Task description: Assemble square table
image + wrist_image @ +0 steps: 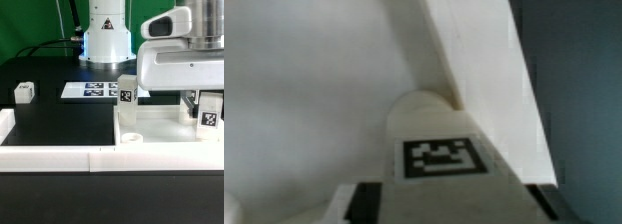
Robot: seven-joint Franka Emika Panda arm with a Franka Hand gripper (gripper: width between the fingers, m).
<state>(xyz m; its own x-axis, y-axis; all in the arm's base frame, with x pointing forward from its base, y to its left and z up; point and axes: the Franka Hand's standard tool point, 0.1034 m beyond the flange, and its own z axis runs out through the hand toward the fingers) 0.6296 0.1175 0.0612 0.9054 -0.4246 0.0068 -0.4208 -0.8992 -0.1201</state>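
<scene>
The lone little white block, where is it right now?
In the exterior view, that leg sits on the black table at the view's far left, left of the marker board and apart from the tray-like top.

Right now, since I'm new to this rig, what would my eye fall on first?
The big white gripper at the exterior view's right, its fingers closing on a small white block leg over the large white plastic square tray-like top. A second white block leg stands upright at that top's far corner; a third white block leg sits alone on the black table at the exterior view's left.
</scene>
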